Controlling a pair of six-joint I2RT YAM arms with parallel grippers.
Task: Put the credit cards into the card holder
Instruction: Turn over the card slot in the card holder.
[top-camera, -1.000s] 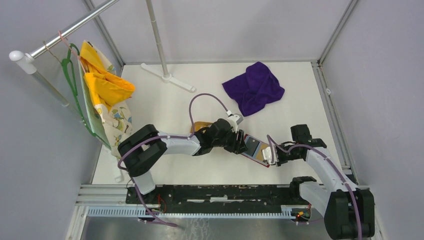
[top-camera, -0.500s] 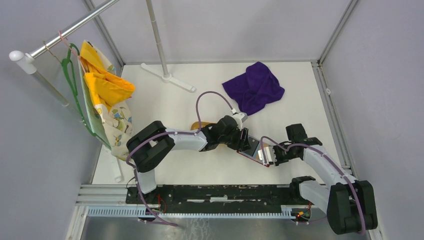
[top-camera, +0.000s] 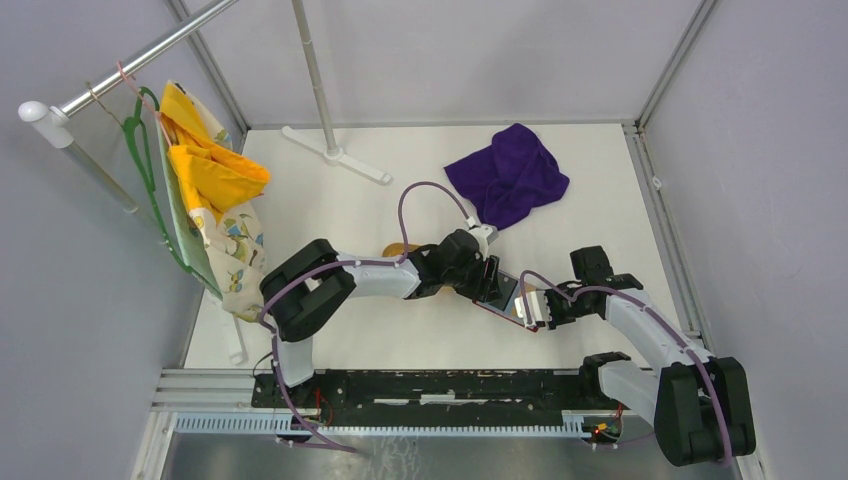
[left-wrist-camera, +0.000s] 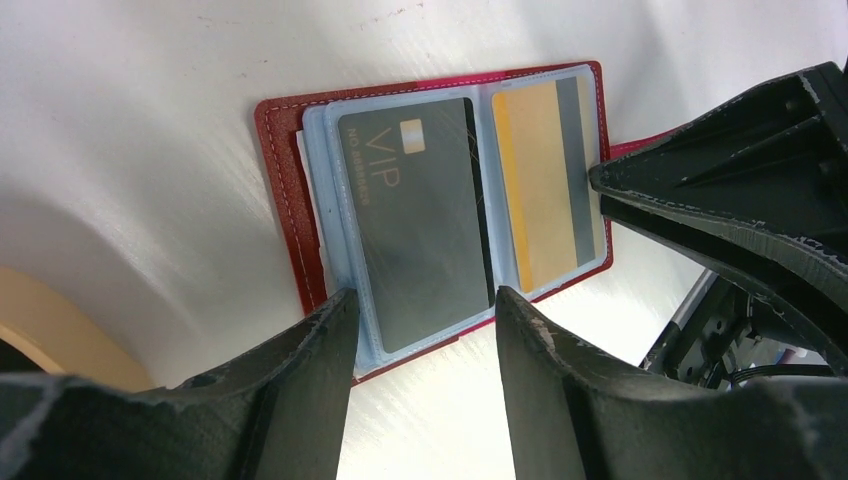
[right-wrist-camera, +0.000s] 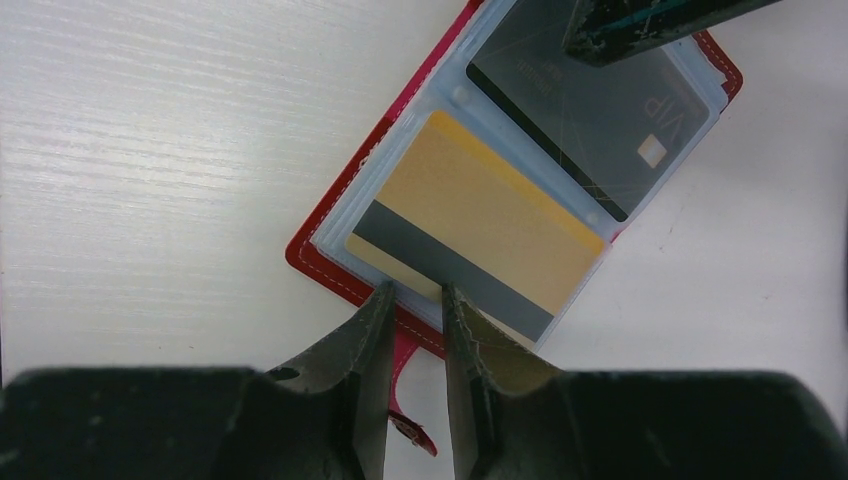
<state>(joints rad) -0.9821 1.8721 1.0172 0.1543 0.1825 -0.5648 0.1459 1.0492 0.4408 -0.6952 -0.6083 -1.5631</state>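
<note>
Left arm (top-camera: 370, 280) and right arm (top-camera: 645, 325) bend inward to the card holder (left-wrist-camera: 290, 220); right hand (right-wrist-camera: 417, 292) touches its gold card's edge, left hand (left-wrist-camera: 420, 302), spread apart, hovers over its black card (left-wrist-camera: 415, 220)

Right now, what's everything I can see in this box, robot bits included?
card holder: one, red, open, table centre.
credit cards: two, black and gold, in its sleeves.
purple cloth: one, purple, far right.
tray: one, tan, beneath left arm.
hanging cloths: two, yellow and patterned, left rail.
stand: one, white, far left.
left gripper: one, black, jaws apart over black card.
right gripper: one, black, slightly open at gold card's edge.
</note>
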